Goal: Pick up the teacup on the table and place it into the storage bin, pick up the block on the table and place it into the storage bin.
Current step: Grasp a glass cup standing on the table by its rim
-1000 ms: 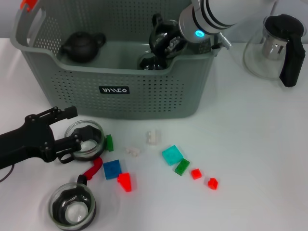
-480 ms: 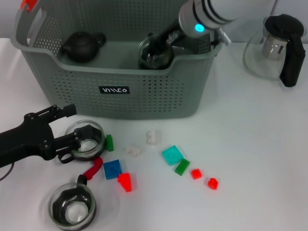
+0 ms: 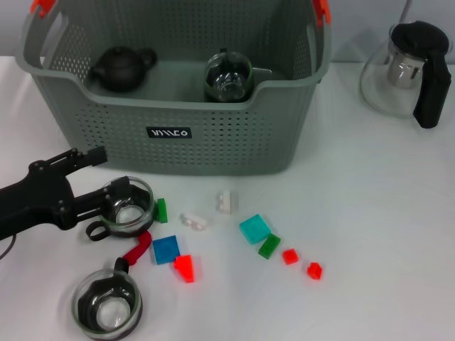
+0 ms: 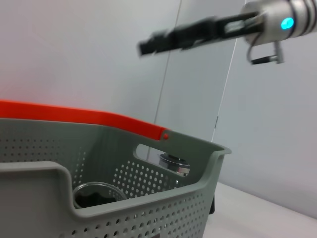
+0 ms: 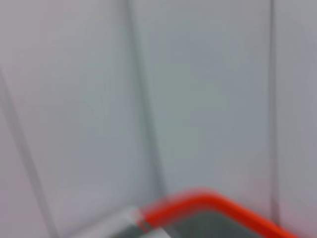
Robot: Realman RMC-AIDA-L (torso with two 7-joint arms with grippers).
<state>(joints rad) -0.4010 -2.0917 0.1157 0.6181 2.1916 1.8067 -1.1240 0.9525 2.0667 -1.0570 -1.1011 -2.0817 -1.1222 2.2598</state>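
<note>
The grey perforated storage bin [image 3: 213, 135] stands at the back of the table, with orange-red clips [image 3: 40, 6]. Inside it are a black teapot [image 3: 121, 67] and a glass teacup [image 3: 227, 77]. My left gripper [image 3: 114, 172] is open at the front left. Its nearer finger lies over the rim of a second glass teacup [image 3: 129, 209] on the table. Several small blocks lie in front of the bin, among them a blue one [image 3: 166, 249] and a teal one [image 3: 254, 229]. My right gripper [image 4: 148, 44] shows only in the left wrist view, high above the bin [image 4: 148, 213].
A third glass cup [image 3: 109, 305] stands at the front left, with a red strip [image 3: 136, 249] beside it. A glass kettle with a black handle [image 3: 409, 67] stands at the back right. The right wrist view shows only a blurred orange-red bin handle [image 5: 208, 203].
My right arm has risen out of the bin and left the head view, and the glass teacup it held stays in the bin. My left gripper has shifted slightly left at the table cup.
</note>
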